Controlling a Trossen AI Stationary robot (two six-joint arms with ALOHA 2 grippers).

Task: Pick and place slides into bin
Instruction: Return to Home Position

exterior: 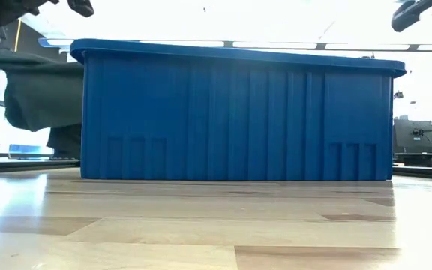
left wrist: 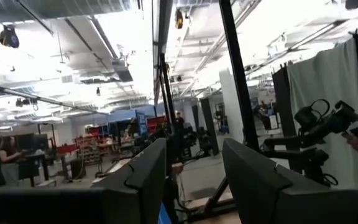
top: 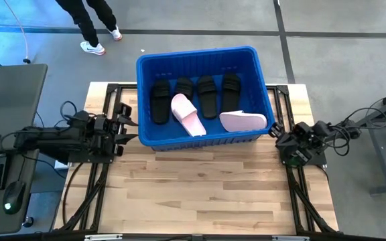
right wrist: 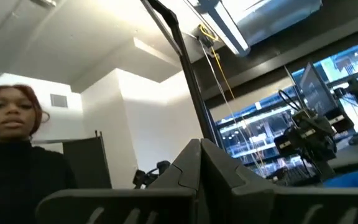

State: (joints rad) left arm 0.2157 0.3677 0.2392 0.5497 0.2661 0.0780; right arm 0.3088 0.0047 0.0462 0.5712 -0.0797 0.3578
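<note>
High view shows four black slides [top: 207, 96] and two pink slides [top: 188, 115] lying inside the blue bin [top: 200, 141] at the table's [top: 206, 191] far edge, the left gripper [top: 126, 124] spread empty beside its left wall, the right gripper [top: 277, 132] pinched closed on nothing near its right corner.

Soft, even light falls from overhead on the desk [top: 206, 194]. The bin [top: 200, 57] throws only a thin, faint shadow on the wood along its near wall. In the low view the boards in front of the bin carry a pale glare, and the room above the bin's rim burns out to white, leaving the wall facing the camera in shade. The left wrist view is backlit by blown-out ceiling lamps [left wrist: 120, 28]. The right wrist view is dimmer, with one bright strip lamp [right wrist: 229, 25].
</note>
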